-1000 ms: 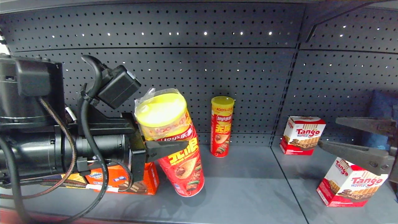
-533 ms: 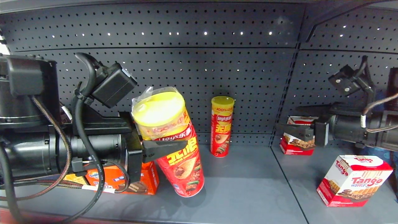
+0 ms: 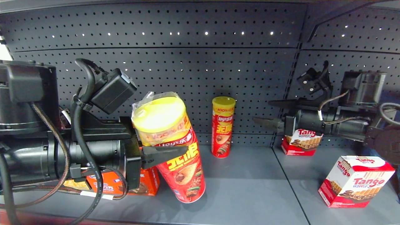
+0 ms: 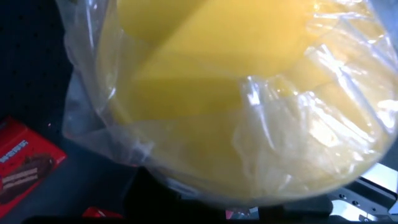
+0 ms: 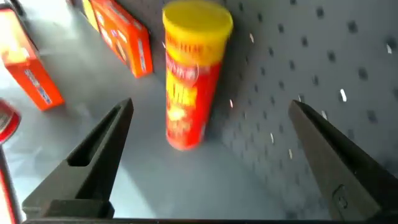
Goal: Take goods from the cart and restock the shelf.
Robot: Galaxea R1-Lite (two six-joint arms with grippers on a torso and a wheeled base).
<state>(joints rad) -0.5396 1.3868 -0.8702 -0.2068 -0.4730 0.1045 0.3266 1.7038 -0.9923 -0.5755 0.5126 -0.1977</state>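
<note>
Chip canister [image 3: 182, 168], tilted: likely light, stiff tube with slick wrapped lid; left gripper [image 3: 167, 142] clamps its upper body; right gripper [image 3: 265, 112] spread, empty.

Matt metal shelf [image 3: 250, 190], glossy chip can [image 3: 182, 168] (crinkly clear film [image 4: 292, 124] over its top), cardboard wafer box [image 3: 359, 184]

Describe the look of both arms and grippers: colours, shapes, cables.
Both arms are black and cylindrical. The left gripper and right gripper have flat, dark, tapering fingers. Each wrist carries a boxy black camera module. A black cable and a braided brownish one run along the left arm; the right arm has thin cables and a white band.
</note>
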